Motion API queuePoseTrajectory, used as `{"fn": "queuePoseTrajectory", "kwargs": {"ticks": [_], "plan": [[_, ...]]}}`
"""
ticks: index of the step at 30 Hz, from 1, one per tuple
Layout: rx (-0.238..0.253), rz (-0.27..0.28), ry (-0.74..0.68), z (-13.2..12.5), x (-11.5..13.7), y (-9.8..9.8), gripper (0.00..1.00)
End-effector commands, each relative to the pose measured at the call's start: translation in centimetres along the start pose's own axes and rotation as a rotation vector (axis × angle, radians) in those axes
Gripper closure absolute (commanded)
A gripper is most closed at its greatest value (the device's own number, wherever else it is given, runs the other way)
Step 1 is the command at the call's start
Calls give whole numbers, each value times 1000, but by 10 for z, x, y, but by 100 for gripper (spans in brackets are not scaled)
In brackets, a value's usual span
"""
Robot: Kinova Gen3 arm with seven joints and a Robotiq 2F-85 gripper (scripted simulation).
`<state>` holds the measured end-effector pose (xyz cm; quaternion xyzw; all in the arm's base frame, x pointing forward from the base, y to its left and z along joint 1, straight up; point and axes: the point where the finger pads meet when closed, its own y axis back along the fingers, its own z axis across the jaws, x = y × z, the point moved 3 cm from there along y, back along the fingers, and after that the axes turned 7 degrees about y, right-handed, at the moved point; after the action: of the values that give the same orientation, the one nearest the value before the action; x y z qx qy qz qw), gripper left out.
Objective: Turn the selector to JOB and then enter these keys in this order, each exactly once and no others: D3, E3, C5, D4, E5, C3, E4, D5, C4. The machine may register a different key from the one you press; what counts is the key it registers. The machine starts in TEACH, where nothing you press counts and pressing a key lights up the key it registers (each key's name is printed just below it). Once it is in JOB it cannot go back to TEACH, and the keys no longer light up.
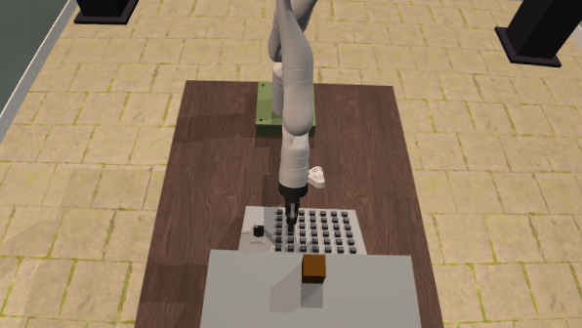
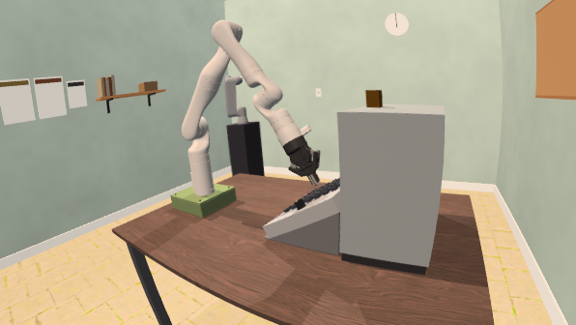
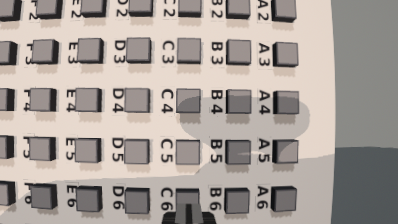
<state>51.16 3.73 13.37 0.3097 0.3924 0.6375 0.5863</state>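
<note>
The sloped key panel (image 1: 251,217) (image 2: 302,218) (image 3: 320,75) carries rows of dark keys. The wrist view shows D3 (image 3: 138,50), E3 (image 3: 90,50), C3 (image 3: 189,51), D4 (image 3: 137,100), E4 (image 3: 88,100), C4 (image 3: 188,101), D5 (image 3: 136,151), E5 (image 3: 88,151) and C5 (image 3: 188,152); none is lit. The black selector (image 1: 258,230) stands on the panel's left part in the top view; its setting is too small to read. My gripper (image 1: 291,224) (image 2: 314,182) (image 3: 188,214) is shut and empty. Its tips are above the panel, apart from it, and cover part of key C6 (image 3: 187,195) in the wrist view.
A tall grey cabinet (image 1: 244,288) (image 2: 387,184) stands directly behind the panel, with an orange-brown block (image 1: 313,267) (image 2: 373,99) on top. The panel and cabinet stand on the wooden table (image 1: 220,171) (image 2: 232,261). The arm's green base (image 1: 264,104) (image 2: 203,205) is at the table's other end.
</note>
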Motion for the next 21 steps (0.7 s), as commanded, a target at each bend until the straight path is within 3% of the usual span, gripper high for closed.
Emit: {"fn": "queuePoseTrajectory", "kwargs": {"ticks": [1,8,17,21], "plan": [[17,1,10,2,1,4,90],[15,1,8,6,2,4,90],[15,1,8,39,28,3,90],[15,1,8,42,30,3,90]]}}
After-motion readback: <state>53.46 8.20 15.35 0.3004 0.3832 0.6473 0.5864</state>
